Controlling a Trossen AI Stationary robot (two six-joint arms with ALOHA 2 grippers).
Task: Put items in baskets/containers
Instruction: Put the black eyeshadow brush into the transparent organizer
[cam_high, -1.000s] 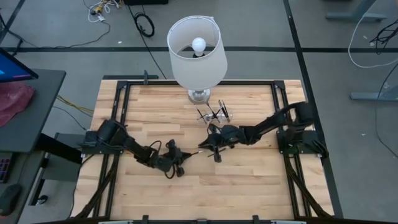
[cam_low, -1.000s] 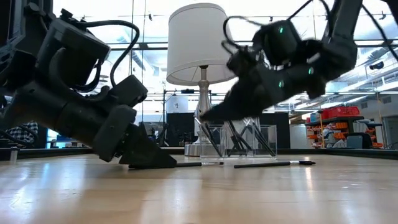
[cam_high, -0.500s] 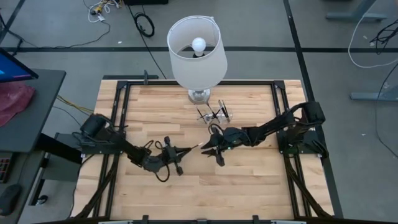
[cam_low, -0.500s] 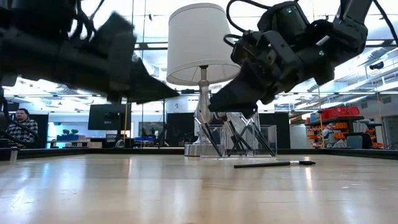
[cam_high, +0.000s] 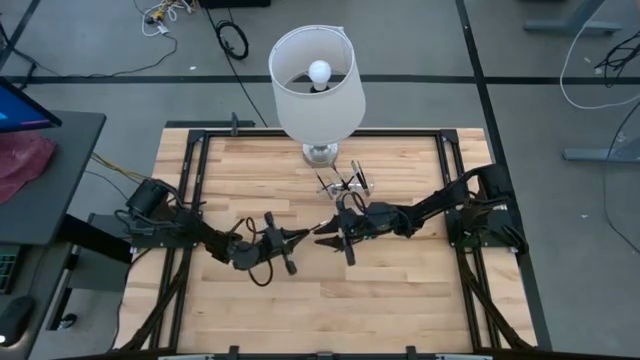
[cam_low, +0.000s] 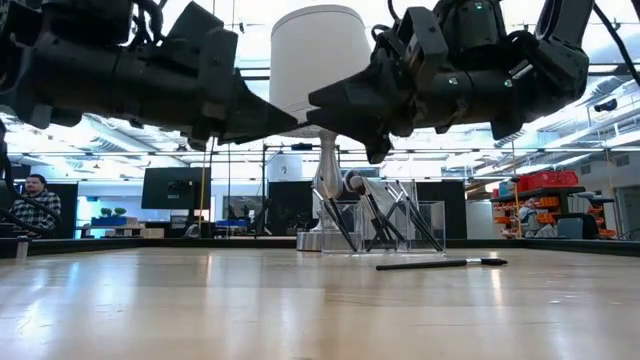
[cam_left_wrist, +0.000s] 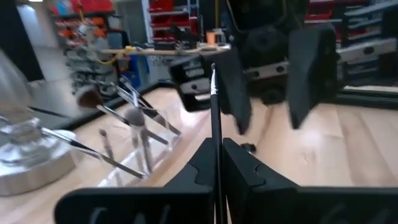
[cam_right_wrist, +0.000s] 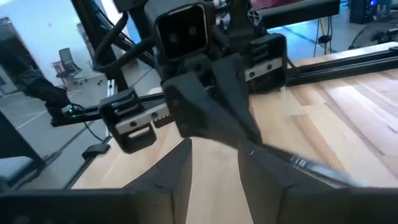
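Note:
My left gripper (cam_high: 300, 238) hangs level above the table's middle, shut on a thin dark brush (cam_left_wrist: 215, 112). The brush sticks out ahead of the fingers toward my right gripper (cam_high: 322, 237). That gripper faces it, open (cam_right_wrist: 214, 168), and the brush's free end (cam_right_wrist: 298, 163) runs past one of its fingers. A second dark brush (cam_low: 440, 264) lies flat on the table. The clear box (cam_high: 345, 184) stands in front of the lamp, with several brushes leaning inside it (cam_left_wrist: 134, 115). My left gripper pinches the brush's handle (cam_left_wrist: 216, 163) between its two fingers. The fingers come level from the table's left and lie along the brush. The brush is lifted clear of the table and points level at my right gripper. Whether my right gripper touches the brush, I cannot tell.
A tall lamp with a white shade (cam_high: 317, 85) and a metal foot (cam_high: 319, 153) stands at the far middle, just behind the box. Bare wooden tabletop (cam_high: 400, 300) lies on the near side. A person (cam_low: 35, 200) sits in the room beyond.
My left gripper has risen from the table with the brush and tipped from slanting down to level, so the brush is now clear of the wood. My right gripper has risen a little, tipped toward level, rolled, and opened.

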